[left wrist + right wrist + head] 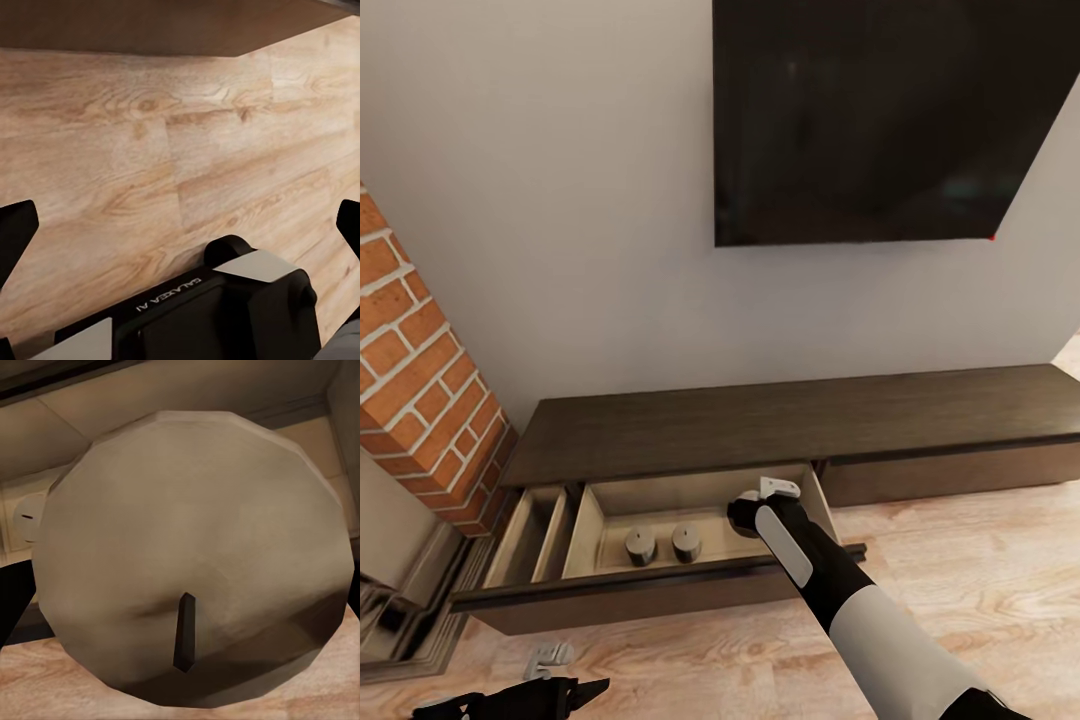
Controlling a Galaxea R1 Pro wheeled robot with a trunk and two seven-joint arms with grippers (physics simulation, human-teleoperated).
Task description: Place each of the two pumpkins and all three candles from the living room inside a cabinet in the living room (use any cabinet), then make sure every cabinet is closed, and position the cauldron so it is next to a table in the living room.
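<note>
your right gripper (745,512) is down inside the open drawer (660,590) of the long dark cabinet (800,415), near the drawer's right end. in the right wrist view a candle (199,555) with a short dark wick sits right in front of the camera, dark finger edges (15,600) showing at its two sides, so the gripper looks clamped around it, though you cannot see the pads touching. two more candles (640,545) (686,541) stand side by side on the pale drawer floor, just to the left of that gripper and apart from it. a narrower compartment (530,535) lies further left, past a divider. the drawer's dark front runs across just under your right forearm. behind the cabinet rises the pale wall with a black screen (890,120) above, and a brick column (420,370) stands off to the left.

your left gripper (565,690) hangs low over the wooden floor (150,150), in front of the drawer and well apart from it, fingers (15,236) spread wide with nothing between them.
</note>
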